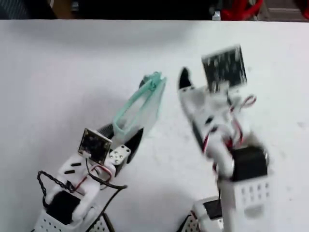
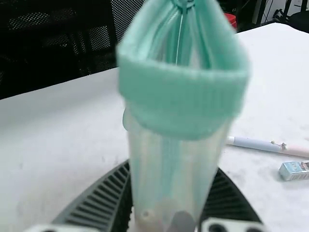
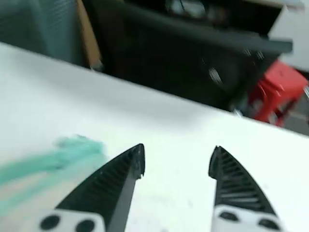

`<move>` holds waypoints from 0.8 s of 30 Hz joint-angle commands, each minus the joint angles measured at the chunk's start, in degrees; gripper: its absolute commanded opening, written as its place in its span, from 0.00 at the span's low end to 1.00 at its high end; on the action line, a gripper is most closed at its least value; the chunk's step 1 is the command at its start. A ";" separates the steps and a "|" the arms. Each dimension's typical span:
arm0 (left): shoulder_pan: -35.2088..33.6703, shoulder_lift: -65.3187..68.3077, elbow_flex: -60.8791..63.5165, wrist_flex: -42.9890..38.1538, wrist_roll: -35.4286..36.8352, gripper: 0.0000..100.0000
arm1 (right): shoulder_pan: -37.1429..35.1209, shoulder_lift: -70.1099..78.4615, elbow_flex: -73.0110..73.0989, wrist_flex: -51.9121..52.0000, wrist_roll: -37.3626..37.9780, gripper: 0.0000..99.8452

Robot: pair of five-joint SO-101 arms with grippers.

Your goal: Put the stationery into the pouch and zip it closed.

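Observation:
A clear pouch with a mint-green zip edge stands up off the table, its lower end pinched in my left gripper. In the left wrist view the pouch rises between the dark fingers, its green band uppermost and its top drawn together. A white pen and a small light-blue box lie on the table beyond it. My right gripper hovers beside the pouch's top end, apart from it. In its wrist view the right gripper is open and holds nothing, with the pouch's green edge off to one side.
The white table stretches wide around both arms, and its far edge meets a dark background. A red stool stands on the floor past that edge.

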 commanded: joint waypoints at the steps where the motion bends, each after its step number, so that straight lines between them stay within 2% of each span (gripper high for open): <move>1: -0.40 -0.04 -2.55 -1.23 -0.09 0.16 | 9.36 8.75 -6.07 6.02 8.09 0.21; 4: -0.40 -0.04 -2.55 -1.23 -0.09 0.15 | 14.81 16.13 -6.07 10.86 14.95 0.21; 6: -0.75 -0.04 -2.64 -1.32 -0.09 0.15 | 15.69 21.49 -3.34 13.05 20.40 0.21; 11: -4.97 -0.04 -2.64 -2.64 0.26 0.15 | 15.52 36.00 5.19 9.63 31.74 0.21; 18: -5.41 -0.04 -2.55 -2.81 0.26 0.15 | 15.34 52.44 5.80 -1.19 32.88 0.21; 24: -5.32 -0.04 -2.55 -2.81 0.26 0.15 | 14.55 58.59 5.80 -8.48 32.88 0.21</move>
